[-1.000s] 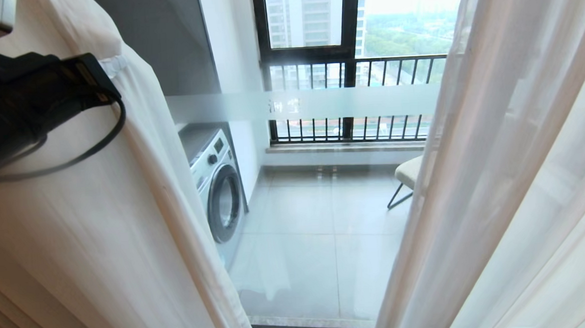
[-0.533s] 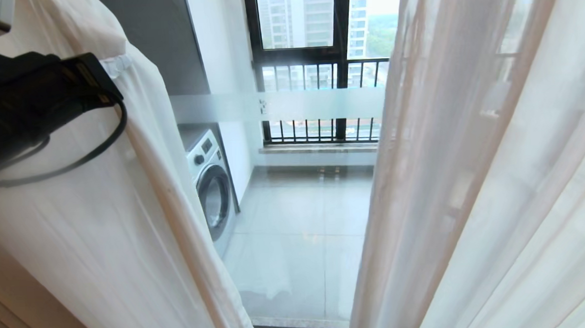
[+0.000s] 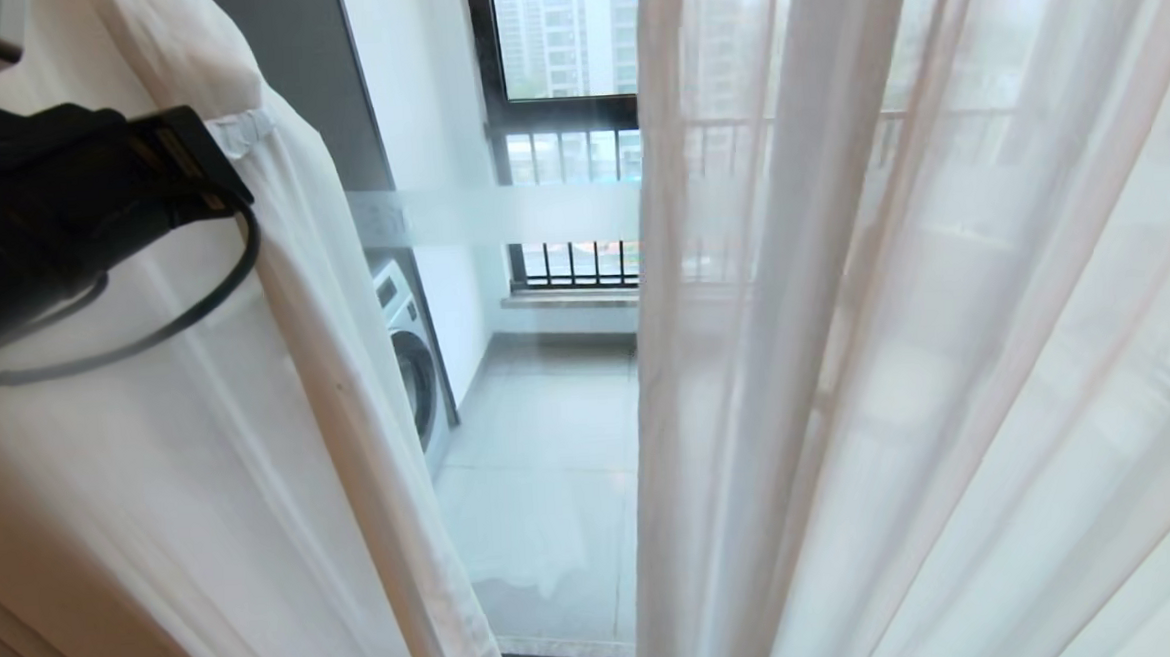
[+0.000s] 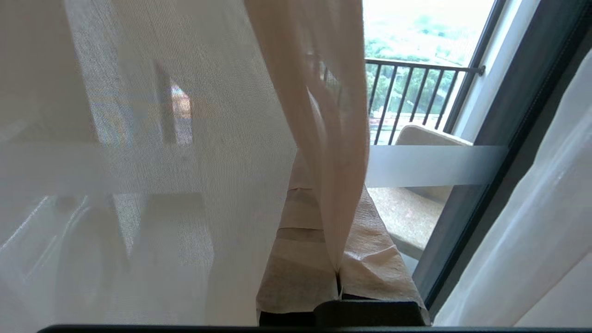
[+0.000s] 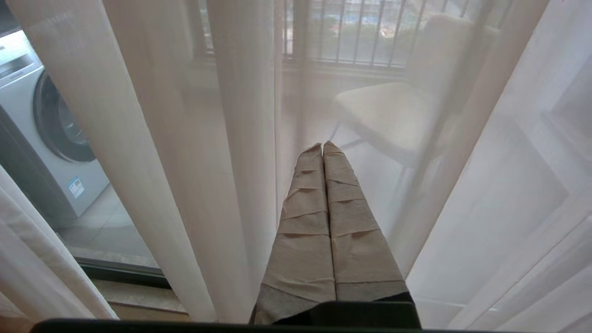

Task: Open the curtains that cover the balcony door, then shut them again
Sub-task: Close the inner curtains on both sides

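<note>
The thin, see-through white sheer curtains [image 3: 877, 353] hang in long pleats whose folds run from the top of the head view to the floor, so their long axis is close to vertical, leaning a little in that view. One panel fills the right half of the head view; the other panel [image 3: 282, 465] drapes down the left side. Between them is a narrow upright gap through which the balcony door [image 3: 499, 213], tall glass in a black metal frame crossed by a horizontal frosted white stripe, shows. Behind the glass stand a white front-loading washing machine [image 3: 408, 353], pale grey floor tiles [image 3: 542, 471] and a black-framed window with a barred railing [image 3: 560, 140]. The left gripper [image 4: 340, 270], its fingers wrapped in beige tape, is closed on a fold of the left sheer panel, which rises from between the fingertips; in the head view its black body sits high at the left against that fabric. The right gripper [image 5: 323, 147], also tape-wrapped, has its fingers pressed together with nothing between them, pointing at the sheer fabric just ahead, through which a pale cushioned chair [image 5: 388, 115] shows dimly.
</note>
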